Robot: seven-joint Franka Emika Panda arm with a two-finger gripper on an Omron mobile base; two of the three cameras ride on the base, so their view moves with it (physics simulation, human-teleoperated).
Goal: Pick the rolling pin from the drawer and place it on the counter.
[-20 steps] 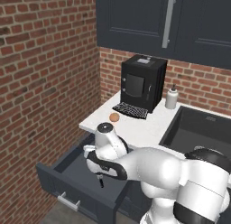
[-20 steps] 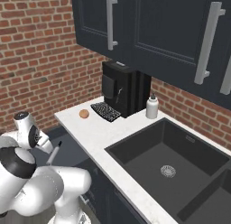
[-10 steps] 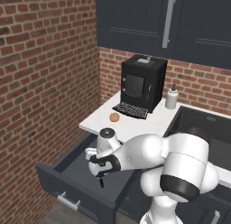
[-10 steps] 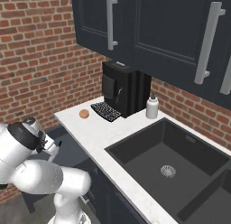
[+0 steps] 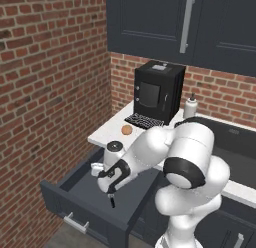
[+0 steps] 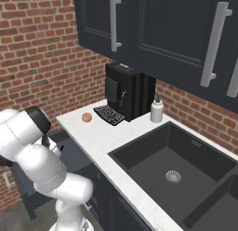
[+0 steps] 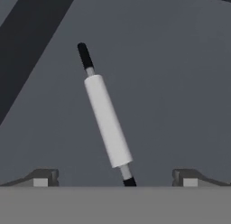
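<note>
We see our gripper (image 7: 115,178) hanging over the pulled-out drawer (image 5: 75,202) with its jaws spread wide and nothing between them; in the hand view the two fingertips (image 7: 41,178) sit far apart at the bottom edge. Straight ahead of the gripper, lying flat on the grey floor of the drawer, is the rolling pin (image 7: 107,121), slanted so that one black handle reaches down between the fingertips and the other points up and away to the left. We cannot tell whether the tips touch it; they appear to stand clear of it on either side. In the left base view the hand (image 5: 111,178) is lowered into the drawer. Beyond the gripper and above it runs the counter (image 5: 107,134), carrying a black coffee machine (image 5: 156,91), a small round brown item (image 5: 127,129) and a white bottle (image 5: 190,108).
</note>
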